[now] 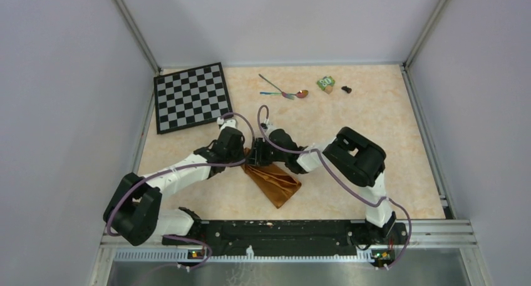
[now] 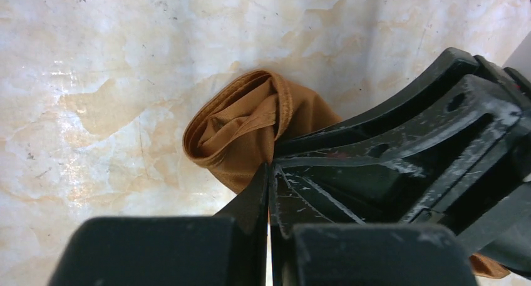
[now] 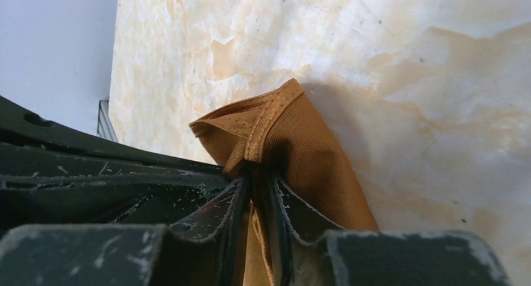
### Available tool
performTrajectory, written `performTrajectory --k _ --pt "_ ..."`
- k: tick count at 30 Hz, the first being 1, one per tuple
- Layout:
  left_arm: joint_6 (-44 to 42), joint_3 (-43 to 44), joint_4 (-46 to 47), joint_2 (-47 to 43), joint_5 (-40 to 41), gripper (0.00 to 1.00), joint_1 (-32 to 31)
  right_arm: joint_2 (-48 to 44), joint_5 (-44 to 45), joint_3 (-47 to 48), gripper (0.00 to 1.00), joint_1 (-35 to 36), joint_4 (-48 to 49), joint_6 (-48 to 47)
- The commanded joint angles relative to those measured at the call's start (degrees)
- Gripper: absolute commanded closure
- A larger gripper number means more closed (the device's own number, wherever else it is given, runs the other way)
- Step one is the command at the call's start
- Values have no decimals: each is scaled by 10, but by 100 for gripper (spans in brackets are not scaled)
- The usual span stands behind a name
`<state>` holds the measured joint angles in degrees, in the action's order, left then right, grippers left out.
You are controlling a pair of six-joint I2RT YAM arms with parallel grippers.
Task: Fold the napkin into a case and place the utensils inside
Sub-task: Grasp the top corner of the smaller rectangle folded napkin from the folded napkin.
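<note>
The orange-brown napkin (image 1: 276,183) lies folded into a narrow strip in the middle of the table, running toward the near edge. At its far end both grippers meet. My left gripper (image 2: 269,168) is shut, with a thin edge of the napkin (image 2: 241,132) pinched between its fingertips. My right gripper (image 3: 258,178) is closed on the hemmed corner of the napkin (image 3: 300,142), and cloth fills the narrow gap between its fingers. The bunched end stands up off the table. The utensils (image 1: 285,92), a spoon and a second thin piece, lie crossed at the far side.
A black-and-white chessboard (image 1: 192,97) lies at the far left. A small green block (image 1: 325,82) and a small black piece (image 1: 346,89) sit right of the utensils. The two grippers (image 1: 253,155) almost touch each other over the napkin.
</note>
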<state>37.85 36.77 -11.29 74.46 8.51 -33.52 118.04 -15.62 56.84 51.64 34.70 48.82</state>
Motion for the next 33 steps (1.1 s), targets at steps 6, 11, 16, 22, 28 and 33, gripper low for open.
performTrajectory --k 6,11,16,22,28,33 --pt "9 15 -26 -43 -4 65 3 -94 -49 -46 71 -25 -27 -30" --pt "16 18 -66 -81 -12 50 9 -127 -50 -49 69 -27 -78 -71" --pt "45 -16 -74 -106 -9 62 22 -141 -24 -63 73 -30 -108 -103" --pt "75 -50 -54 -75 -45 72 42 -134 -4 -56 78 -29 -125 -128" --pt "87 -66 -3 -14 -95 78 42 -93 28 -18 80 3 -125 -136" --pt "89 -78 5 -18 -94 81 41 -114 68 3 71 15 -166 -205"
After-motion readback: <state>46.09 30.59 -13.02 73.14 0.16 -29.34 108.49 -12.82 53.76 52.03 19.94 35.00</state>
